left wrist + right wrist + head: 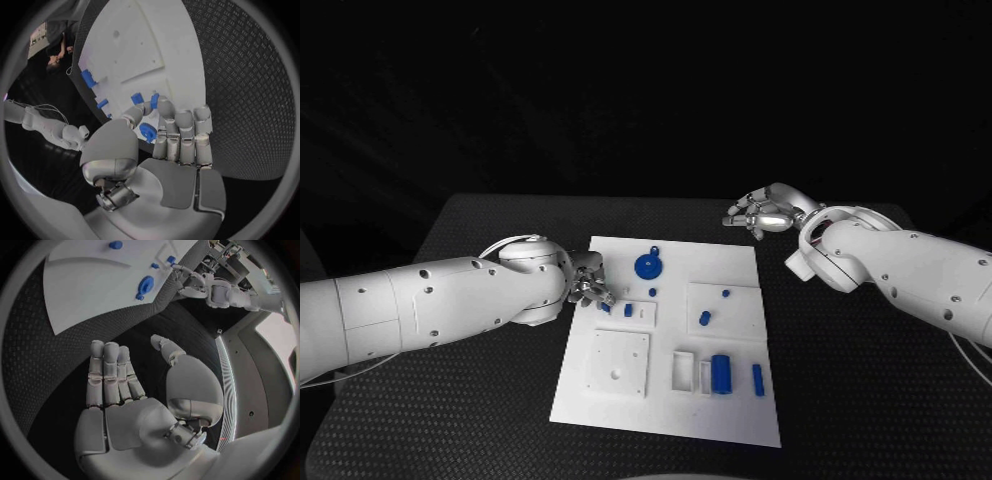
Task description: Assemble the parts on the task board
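Observation:
The white task board [668,340] lies in the middle of the table. On its far part sits a round blue disc [648,266], with several small blue parts [629,310] nearer. A blue block [721,372] and a slim blue bar [759,379] stand at its near right. My left hand [589,282] hovers at the board's left edge, fingers closed and most likely holding a small blue part. In the left wrist view the disc [147,131] shows past that hand [172,150]. My right hand [762,212] floats off the board's far right corner, and its fingers [112,375] are partly curled and empty.
The black ribbed table mat [877,380] surrounds the board. A raised square plate [619,362] and a rectangular pocket [684,368] sit at the board's near end. From the right wrist, the board [94,285] and my left hand [190,280] are visible.

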